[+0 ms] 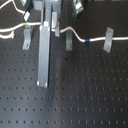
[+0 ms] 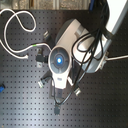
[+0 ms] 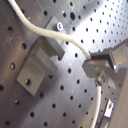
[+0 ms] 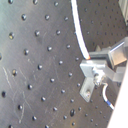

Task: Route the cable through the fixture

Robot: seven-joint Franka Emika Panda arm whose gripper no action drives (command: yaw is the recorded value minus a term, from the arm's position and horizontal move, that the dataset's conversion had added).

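Observation:
The white cable (image 1: 70, 31) crosses the back of the black perforated board in the first exterior view, with a green band (image 1: 25, 23) towards that view's left and a blue band (image 1: 87, 40) towards its right. In the second wrist view the cable (image 3: 45, 31) lies across the top of a grey fixture block (image 3: 42, 60) and runs into my gripper (image 3: 97, 67). The gripper is shut on the cable, which comes out below the fingers. The first wrist view shows the cable (image 4: 79, 30) coming straight to the gripper (image 4: 92, 67). The arm hides the held spot in the second exterior view.
Grey upright fixtures (image 1: 26, 37) (image 1: 69, 42) (image 1: 107, 42) stand in a row on the board. A long grey bar (image 1: 44, 57) reaches towards the front. In the second exterior view the spare cable loops (image 2: 17, 22) at the upper left, beside the arm (image 2: 60, 60).

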